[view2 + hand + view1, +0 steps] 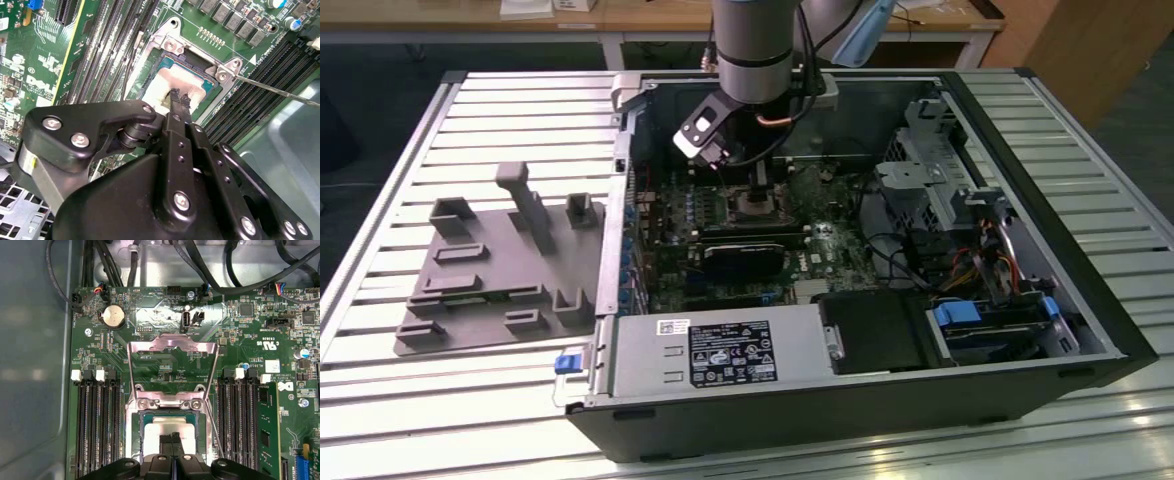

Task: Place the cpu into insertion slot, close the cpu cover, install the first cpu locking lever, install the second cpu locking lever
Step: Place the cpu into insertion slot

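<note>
The cpu [172, 426], a flat silvery square, lies in the insertion slot [141, 437] on the green motherboard; it is also seen in the second wrist view [162, 82]. My gripper [175, 439] is shut, its black fingertips [179, 99] pressed together and resting on the cpu's top. The cpu cover [172, 343], a silvery frame with a cut-out middle, stands swung open beyond the slot. A thin metal locking lever [275, 90] sticks out from the socket's corner, unlatched. In the exterior view the gripper [754, 188] hangs just above the slot [755, 207] inside the open computer case.
Memory slots [97, 425] flank the socket on both sides. Black cables [210, 270] run along the case wall beyond the board. A power supply [714, 355] and drive cage [947, 190] crowd the case. A grey fixture plate [494, 270] lies on the slatted table at the exterior view's left.
</note>
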Robot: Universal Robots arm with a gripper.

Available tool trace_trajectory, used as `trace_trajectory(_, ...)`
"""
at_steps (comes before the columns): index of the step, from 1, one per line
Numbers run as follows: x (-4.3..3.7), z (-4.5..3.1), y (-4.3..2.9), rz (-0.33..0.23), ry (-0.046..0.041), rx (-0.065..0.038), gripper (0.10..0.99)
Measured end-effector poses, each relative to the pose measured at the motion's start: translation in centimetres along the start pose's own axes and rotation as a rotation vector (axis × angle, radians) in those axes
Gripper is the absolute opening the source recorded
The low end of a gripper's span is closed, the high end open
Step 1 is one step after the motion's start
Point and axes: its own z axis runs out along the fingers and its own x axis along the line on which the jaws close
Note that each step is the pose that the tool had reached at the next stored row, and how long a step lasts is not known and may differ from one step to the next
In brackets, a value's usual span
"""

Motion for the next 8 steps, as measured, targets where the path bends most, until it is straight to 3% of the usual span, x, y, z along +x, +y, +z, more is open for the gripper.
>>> trace_trajectory(8,0.03,-1.86,0.16,0.000,0.0002,0.000,0.106)
